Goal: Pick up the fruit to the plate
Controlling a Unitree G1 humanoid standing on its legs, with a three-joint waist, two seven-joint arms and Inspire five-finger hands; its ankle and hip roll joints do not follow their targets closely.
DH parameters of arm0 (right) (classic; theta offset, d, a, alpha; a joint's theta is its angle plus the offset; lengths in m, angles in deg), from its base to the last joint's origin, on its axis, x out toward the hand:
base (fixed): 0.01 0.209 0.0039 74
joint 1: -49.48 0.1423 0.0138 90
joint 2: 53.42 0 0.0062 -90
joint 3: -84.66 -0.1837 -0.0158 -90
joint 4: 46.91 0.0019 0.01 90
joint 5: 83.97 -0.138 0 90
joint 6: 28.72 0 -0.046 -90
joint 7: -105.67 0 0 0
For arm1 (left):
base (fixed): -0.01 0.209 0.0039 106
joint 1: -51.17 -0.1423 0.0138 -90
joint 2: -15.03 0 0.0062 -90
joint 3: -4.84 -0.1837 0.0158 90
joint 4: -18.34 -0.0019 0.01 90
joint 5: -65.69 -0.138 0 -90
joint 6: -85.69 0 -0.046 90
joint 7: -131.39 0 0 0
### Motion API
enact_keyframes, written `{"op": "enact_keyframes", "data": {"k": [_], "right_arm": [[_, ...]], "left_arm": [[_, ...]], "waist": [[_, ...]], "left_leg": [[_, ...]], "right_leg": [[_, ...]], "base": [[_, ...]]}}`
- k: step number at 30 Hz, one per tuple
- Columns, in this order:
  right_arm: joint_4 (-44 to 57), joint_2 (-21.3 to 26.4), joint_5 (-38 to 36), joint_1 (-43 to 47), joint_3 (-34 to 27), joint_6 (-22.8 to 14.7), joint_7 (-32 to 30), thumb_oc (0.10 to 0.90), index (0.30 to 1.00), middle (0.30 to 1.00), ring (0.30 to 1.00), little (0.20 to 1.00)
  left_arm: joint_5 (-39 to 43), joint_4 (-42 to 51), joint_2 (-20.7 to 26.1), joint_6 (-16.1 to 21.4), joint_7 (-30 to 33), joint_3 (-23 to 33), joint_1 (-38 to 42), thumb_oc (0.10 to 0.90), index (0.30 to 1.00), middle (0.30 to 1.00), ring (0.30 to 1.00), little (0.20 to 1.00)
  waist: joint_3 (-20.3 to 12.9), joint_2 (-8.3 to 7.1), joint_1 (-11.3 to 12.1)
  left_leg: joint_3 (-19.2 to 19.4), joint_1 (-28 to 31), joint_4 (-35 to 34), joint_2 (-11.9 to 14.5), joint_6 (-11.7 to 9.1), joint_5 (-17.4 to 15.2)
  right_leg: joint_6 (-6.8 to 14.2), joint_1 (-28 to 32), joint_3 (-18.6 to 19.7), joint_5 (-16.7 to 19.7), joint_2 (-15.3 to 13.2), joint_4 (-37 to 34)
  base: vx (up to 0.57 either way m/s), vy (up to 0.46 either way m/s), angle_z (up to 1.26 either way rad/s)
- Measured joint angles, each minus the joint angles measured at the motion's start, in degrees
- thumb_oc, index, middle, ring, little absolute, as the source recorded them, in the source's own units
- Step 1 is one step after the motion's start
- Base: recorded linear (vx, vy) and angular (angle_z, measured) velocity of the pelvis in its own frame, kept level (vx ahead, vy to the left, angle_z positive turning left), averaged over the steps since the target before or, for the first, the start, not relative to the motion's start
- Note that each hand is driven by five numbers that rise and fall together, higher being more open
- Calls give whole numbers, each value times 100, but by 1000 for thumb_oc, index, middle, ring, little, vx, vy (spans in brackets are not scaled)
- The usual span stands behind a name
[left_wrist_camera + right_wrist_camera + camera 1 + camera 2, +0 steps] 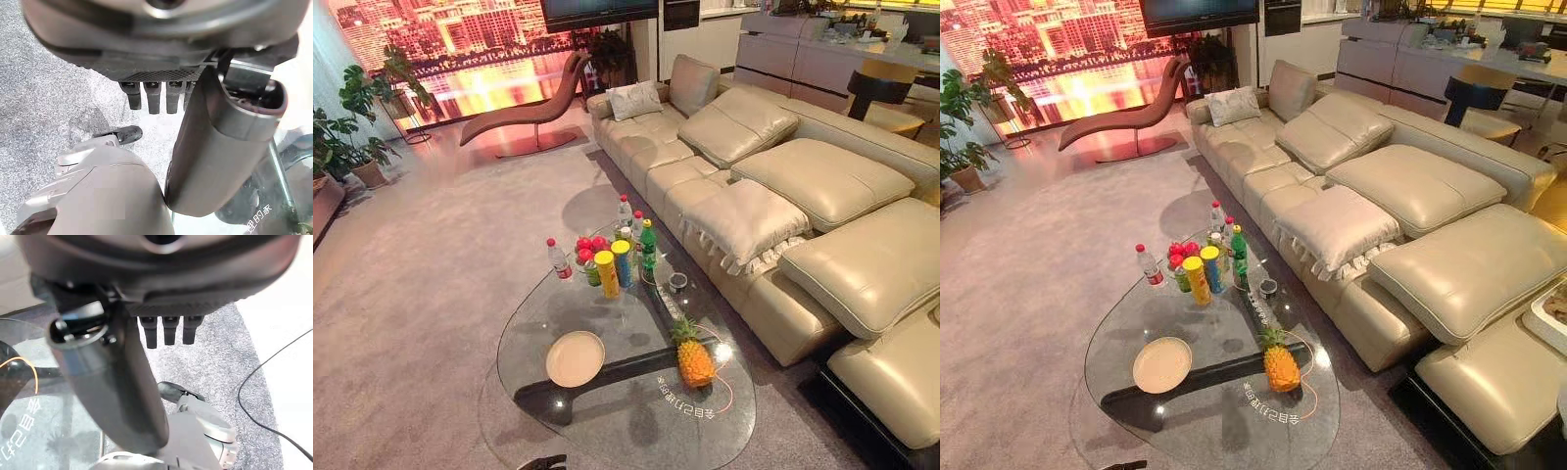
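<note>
Left hand (156, 71) is noted with fingers straight and hanging, nothing held; right hand (195, 303) is noted the same, slack and empty. Both are carried low at the near edge of the glass table (636, 431), whose rim is seen just beside each thumb. The pineapple (693, 360) is found lying on its side on the glass, ahead of both hands and well apart from them, more to the right hand's side. The plate (575, 358) lies ahead toward the left hand's side, near the pineapple but not touching it. Small red fruits (588, 248) are seen farther out still, packed among the bottles and cans (622, 262) — harder to reach cleanly. The pineapple is judged fairly heavy and stiff, with a rough rind that should give good friction; the leafy crown is judged prickly and weak as a handle. A wrap round the middle of the body from the side is advised, thumb opposed. Rolling is possible if it is nudged — and the glass under it calls for a gentle set-down.
</note>
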Motion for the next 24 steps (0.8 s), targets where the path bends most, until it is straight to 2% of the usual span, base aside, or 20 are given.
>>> {"op": "enact_keyframes", "data": {"k": [15, 24], "right_arm": [[-94, 0, 2, 1, -1, -64, -26, 800, 900, 900, 900, 900], [-95, 7, 28, 3, -1, -144, -540, 800, 900, 900, 900, 900]], "left_arm": [[3, 2, -7, -1, 80, 7, 2, 800, 900, 900, 900, 900], [29, 4, -46, -94, 263, 22, 40, 800, 900, 900, 900, 900]], "waist": [[24, 3, 2], [74, 8, 3]], "left_leg": [[0, -3, 0, -3, 0, -1], [0, -14, 0, -2, 0, -1]], "right_leg": [[2, -3, 1, -2, -2, 0], [3, -15, 1, -2, -1, 0]], "base": [[-3, 0, 1], [0, 0, 0]]}}
